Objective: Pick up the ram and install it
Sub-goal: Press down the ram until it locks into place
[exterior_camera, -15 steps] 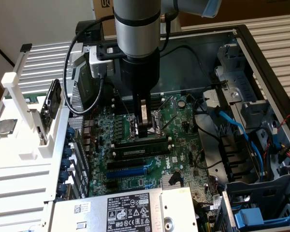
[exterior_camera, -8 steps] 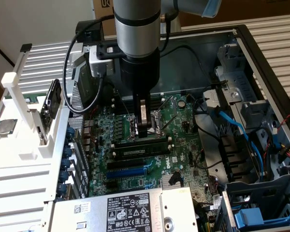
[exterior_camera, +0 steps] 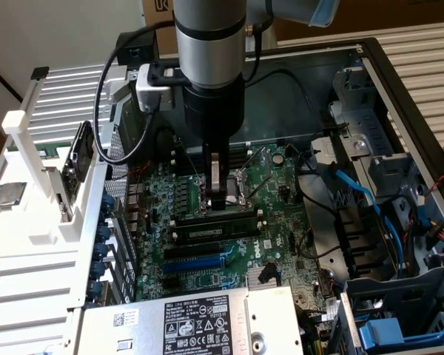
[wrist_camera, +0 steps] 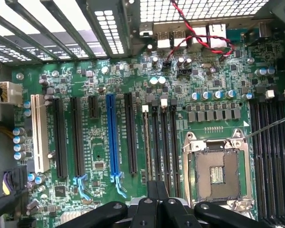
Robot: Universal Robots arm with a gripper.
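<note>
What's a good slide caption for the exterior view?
Shut gripper hovering above the motherboard.

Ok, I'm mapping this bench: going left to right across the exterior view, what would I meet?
Loose chip → pincer → blue cable.

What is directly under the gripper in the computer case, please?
Under the shut gripper lies the green motherboard: black memory slots and the open processor socket. The ram stands in a slot there. The fingers hide the board right beneath them.
</note>
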